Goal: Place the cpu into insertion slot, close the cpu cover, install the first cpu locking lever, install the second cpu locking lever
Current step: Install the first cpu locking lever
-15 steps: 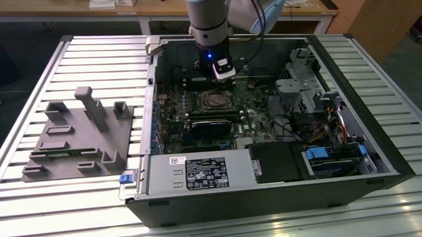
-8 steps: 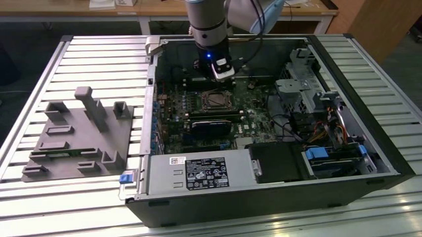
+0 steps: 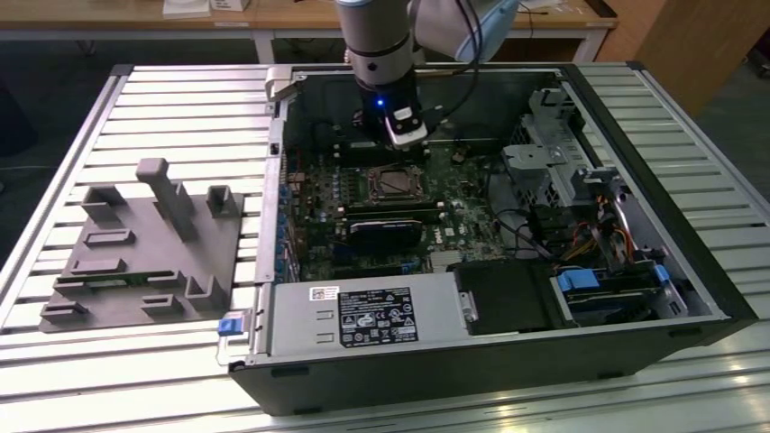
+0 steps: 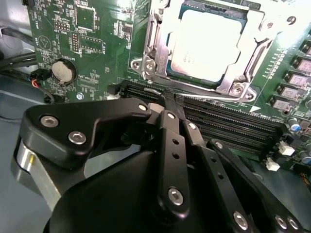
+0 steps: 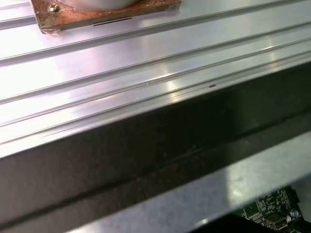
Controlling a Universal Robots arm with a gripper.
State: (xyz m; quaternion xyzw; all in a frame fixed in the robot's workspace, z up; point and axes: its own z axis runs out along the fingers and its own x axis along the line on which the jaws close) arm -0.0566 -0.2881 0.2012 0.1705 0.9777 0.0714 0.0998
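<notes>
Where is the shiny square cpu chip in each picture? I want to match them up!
Exterior view: the cpu sits mid-board inside the open computer case, just below the gripper.
Second wrist view: the cpu lies framed by the cpu cover, beyond the gripper.
First wrist view: table slats and the case wall; I see no cpu here.
Shared landmark: the green circuit board.

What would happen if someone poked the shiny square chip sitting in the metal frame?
The flat silvery square chip would probably not bend, since its top looks like solid metal. It likely would not roll or tip, lying flat. It probably could not slide far either, since the silvery metal frame sits around its edges.
</notes>
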